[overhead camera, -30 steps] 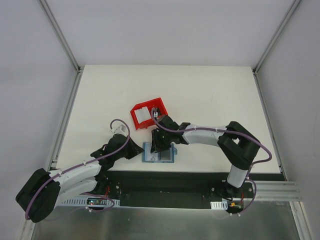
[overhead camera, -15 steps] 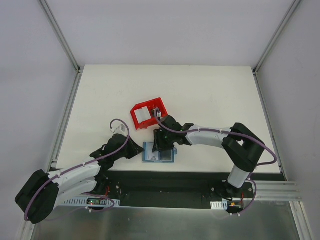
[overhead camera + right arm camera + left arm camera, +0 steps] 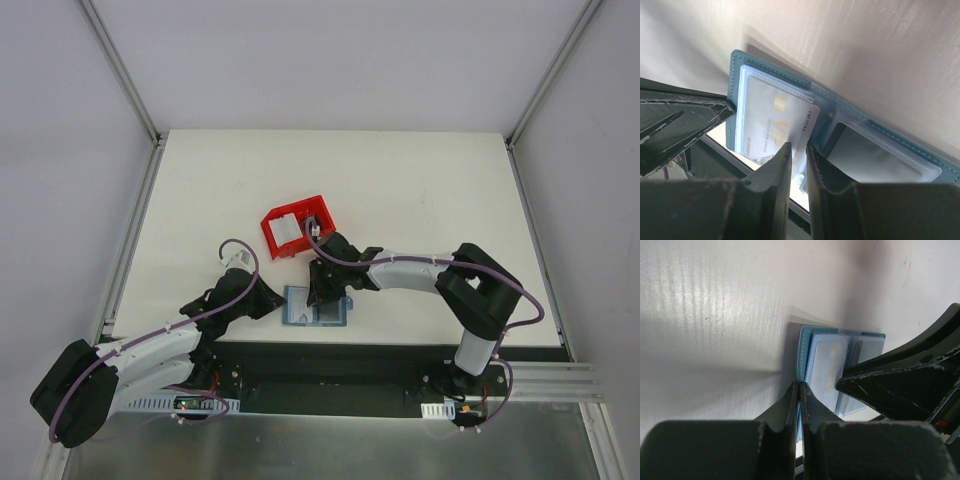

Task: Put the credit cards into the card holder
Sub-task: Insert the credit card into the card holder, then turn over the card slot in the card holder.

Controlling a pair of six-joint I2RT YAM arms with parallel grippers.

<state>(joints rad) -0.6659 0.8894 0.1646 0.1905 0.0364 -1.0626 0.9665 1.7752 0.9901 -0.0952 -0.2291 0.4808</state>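
The teal card holder (image 3: 300, 312) lies spread open near the table's front edge. A pale credit card (image 3: 771, 125) with gold lettering sits partly in its left clear pocket (image 3: 742, 100), one corner sticking out. My right gripper (image 3: 799, 148) straddles that free corner with its jaws a narrow gap apart, and it shows above the holder in the top view (image 3: 322, 297). My left gripper (image 3: 800, 385) is shut, its tips pressed at the holder's left edge (image 3: 804, 342). The right pocket (image 3: 875, 156) shows a grey surface behind its window.
A red plastic bin (image 3: 310, 212) stands just behind the holder with a white card (image 3: 285, 229) in it. The holder lies close to the table's front edge and the dark base rail (image 3: 330, 358). Both arms crowd in over the holder.
My right gripper's jaws narrowed round the card's corner. The right forearm shifted slightly. My left gripper stayed shut at the holder's edge.
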